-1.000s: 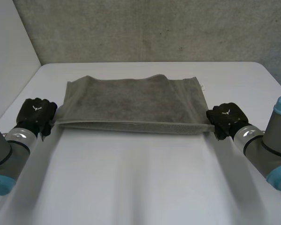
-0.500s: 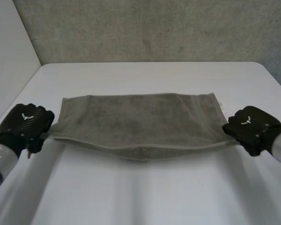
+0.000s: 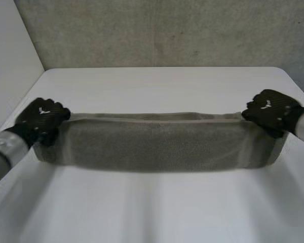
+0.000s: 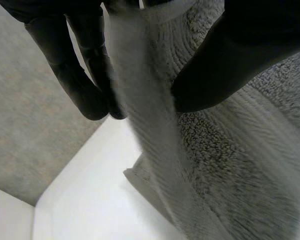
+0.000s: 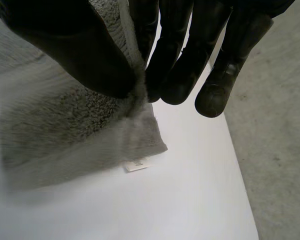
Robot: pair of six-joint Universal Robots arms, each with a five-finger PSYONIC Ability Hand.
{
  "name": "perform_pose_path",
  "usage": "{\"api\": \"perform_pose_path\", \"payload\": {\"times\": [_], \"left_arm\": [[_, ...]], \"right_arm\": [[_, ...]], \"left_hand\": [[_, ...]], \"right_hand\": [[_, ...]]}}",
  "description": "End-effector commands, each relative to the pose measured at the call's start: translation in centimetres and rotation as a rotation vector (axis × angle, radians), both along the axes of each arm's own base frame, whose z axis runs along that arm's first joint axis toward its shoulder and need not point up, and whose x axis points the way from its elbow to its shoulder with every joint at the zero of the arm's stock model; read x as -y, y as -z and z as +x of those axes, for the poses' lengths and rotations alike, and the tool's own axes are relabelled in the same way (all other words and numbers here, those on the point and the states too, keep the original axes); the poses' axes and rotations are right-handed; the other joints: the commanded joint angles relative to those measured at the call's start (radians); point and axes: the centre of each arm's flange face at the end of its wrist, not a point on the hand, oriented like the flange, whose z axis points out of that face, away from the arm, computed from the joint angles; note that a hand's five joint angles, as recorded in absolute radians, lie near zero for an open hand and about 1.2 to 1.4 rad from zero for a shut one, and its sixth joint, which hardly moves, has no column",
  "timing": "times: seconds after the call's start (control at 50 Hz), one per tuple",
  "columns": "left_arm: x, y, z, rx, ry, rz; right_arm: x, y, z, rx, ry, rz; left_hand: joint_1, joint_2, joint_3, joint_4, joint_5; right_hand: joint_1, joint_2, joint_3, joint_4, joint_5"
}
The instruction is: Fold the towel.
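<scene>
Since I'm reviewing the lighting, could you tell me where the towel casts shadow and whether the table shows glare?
Head view: the towel, pinched at both ends of its top edge by the left hand and right hand, throws a soft shadow on the table below it; no glare. Right wrist view: faint shadow under the hanging corner.
</scene>
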Motion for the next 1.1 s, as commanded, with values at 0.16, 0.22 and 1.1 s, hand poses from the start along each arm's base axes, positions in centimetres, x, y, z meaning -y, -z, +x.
{"api": "perform_pose_path", "payload": {"times": [0.16, 0.22, 1.1], "left_arm": [[9.9, 4.1, -4.5, -0.003, -0.081, -0.015], [11.1, 4.8, -4.8, 0.005, -0.112, -0.021], [2.6, 1.9, -4.5, -0.261, -0.208, 0.105]], "right_arm": [[8.5, 6.5, 4.2, 0.056, 0.071, -0.081], [9.7, 7.2, 4.9, 0.089, 0.082, -0.136], [2.0, 8.7, 1.7, 0.296, 0.353, 0.165]], "left_hand": [[-0.030, -0.114, -0.151, -0.120, -0.237], [-0.030, -0.114, -0.151, -0.120, -0.237], [-1.245, -1.329, -1.366, -1.335, -1.452]], "right_hand": [[0.082, 0.082, 0.064, 0.062, 0.063], [0.082, 0.082, 0.064, 0.062, 0.063], [-0.892, -0.892, -0.910, -0.912, -0.911]]}}
